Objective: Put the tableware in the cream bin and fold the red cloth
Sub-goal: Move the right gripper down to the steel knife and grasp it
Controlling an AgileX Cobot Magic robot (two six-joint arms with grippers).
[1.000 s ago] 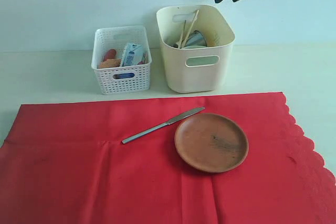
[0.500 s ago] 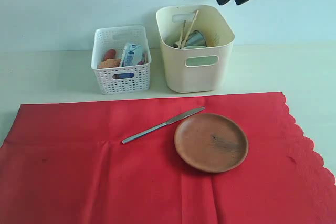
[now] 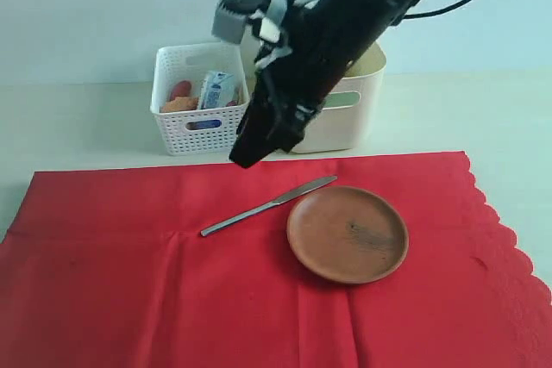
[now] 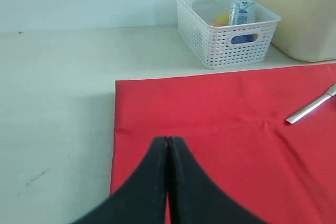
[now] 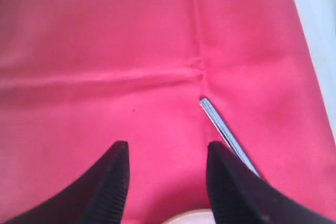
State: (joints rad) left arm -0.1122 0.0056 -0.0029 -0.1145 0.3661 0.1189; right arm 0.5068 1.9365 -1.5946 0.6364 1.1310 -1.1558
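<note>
The red cloth (image 3: 172,290) lies spread flat on the table. On it rest the silver table knife (image 3: 267,205) and the round brown plate (image 3: 347,233). My right gripper (image 3: 246,154) has reached down in front of the cream bin (image 3: 358,105) and hangs open above the cloth, just behind the knife. The right wrist view shows the knife (image 5: 223,132) beside one finger, with the gripper (image 5: 167,150) empty. My left gripper (image 4: 168,141) is shut and empty over the cloth (image 4: 220,119) near its corner; the knife handle (image 4: 311,107) shows there. The bin's contents are hidden by the arm.
A white perforated basket (image 3: 200,131) with a milk carton (image 3: 216,90) and food stands left of the cream bin. In the left wrist view the basket (image 4: 226,30) sits beyond the cloth's far edge. The scalloped cloth edge (image 3: 500,230) runs along the right.
The right arm has swung down from the top right, in front of the cream bin, to a height well above the cloth behind the knife. Knife and plate have not moved.
</note>
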